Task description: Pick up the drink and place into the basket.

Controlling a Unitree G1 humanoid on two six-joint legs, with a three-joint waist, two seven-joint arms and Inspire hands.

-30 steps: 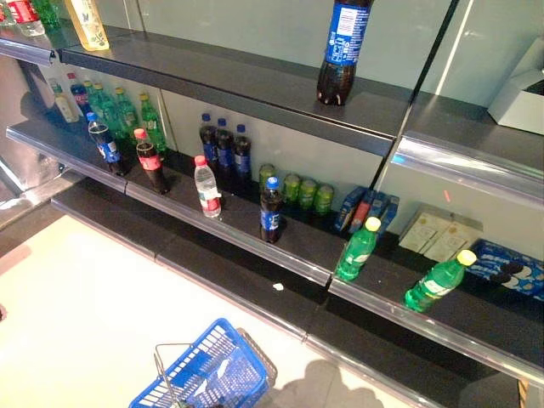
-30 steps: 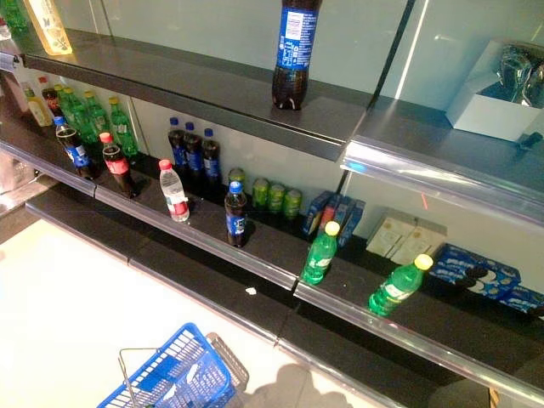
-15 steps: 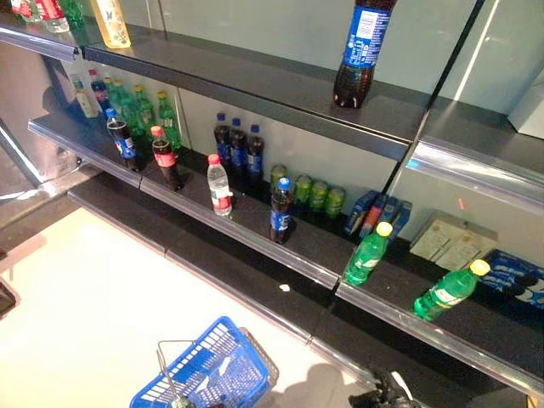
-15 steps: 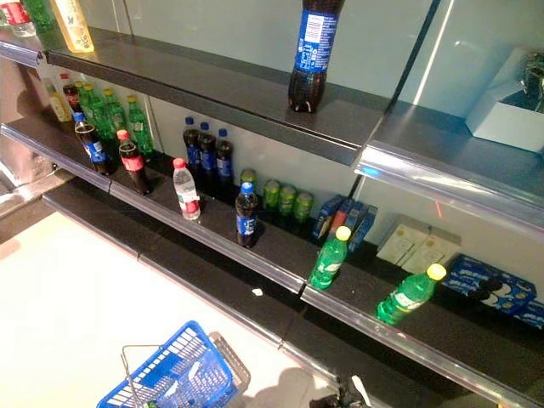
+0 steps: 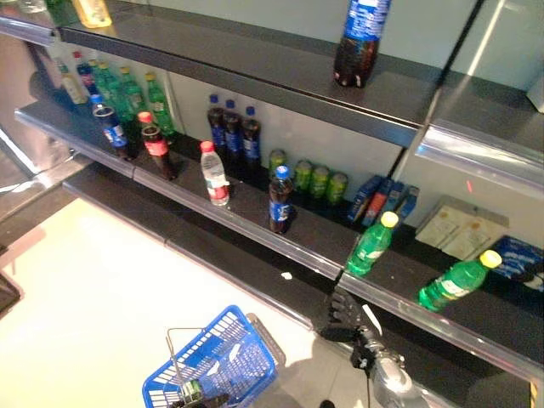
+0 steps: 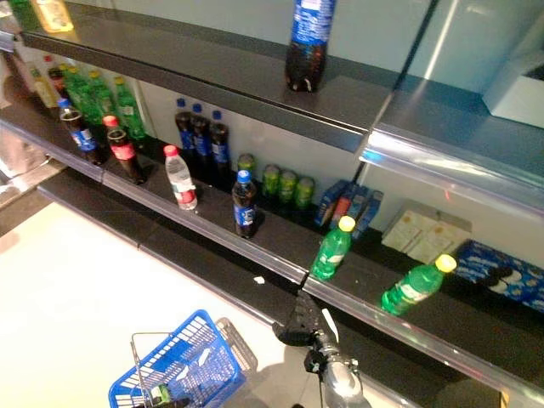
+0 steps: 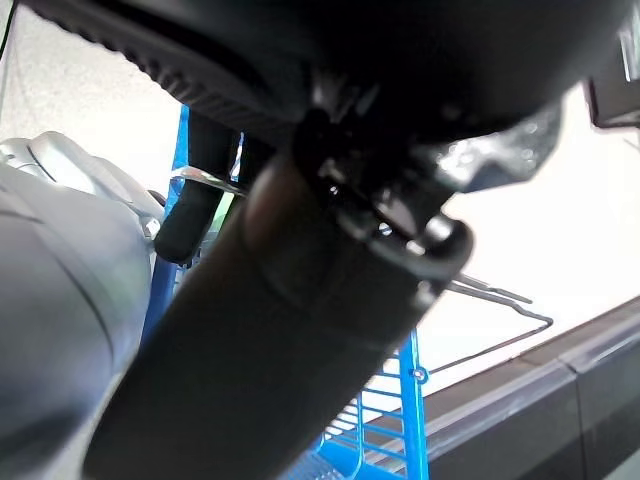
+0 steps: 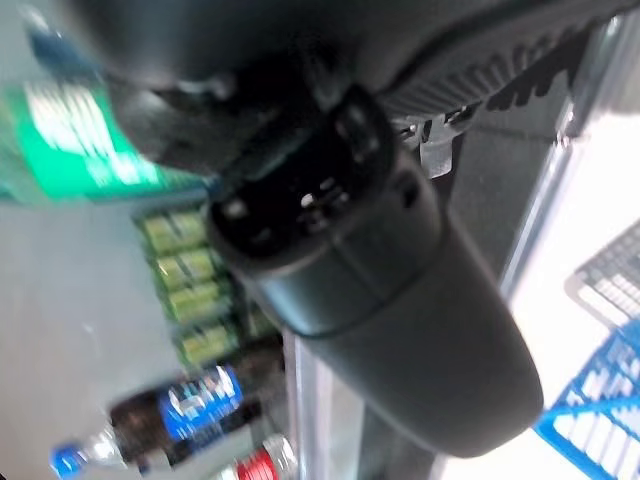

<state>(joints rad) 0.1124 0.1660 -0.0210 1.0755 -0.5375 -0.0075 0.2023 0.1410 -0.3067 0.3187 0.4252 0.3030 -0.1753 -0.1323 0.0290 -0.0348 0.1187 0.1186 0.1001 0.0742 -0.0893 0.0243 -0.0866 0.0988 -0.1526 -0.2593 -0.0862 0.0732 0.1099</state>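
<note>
Now we hold our right hand (image 5: 344, 310) with fingers loosely spread and empty, the green bottle (image 5: 371, 245) just beyond our fingertips, while our left hand's (image 7: 300, 260) fingers grip the blue basket's (image 5: 223, 365) handle

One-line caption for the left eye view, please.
Right hand rises toward the shelf edge below the green bottle; blue basket hangs from the left hand.

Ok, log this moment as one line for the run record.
right hand open, raised below shelf edge near green bottle | left hand on blue basket handle | no drink held
</note>
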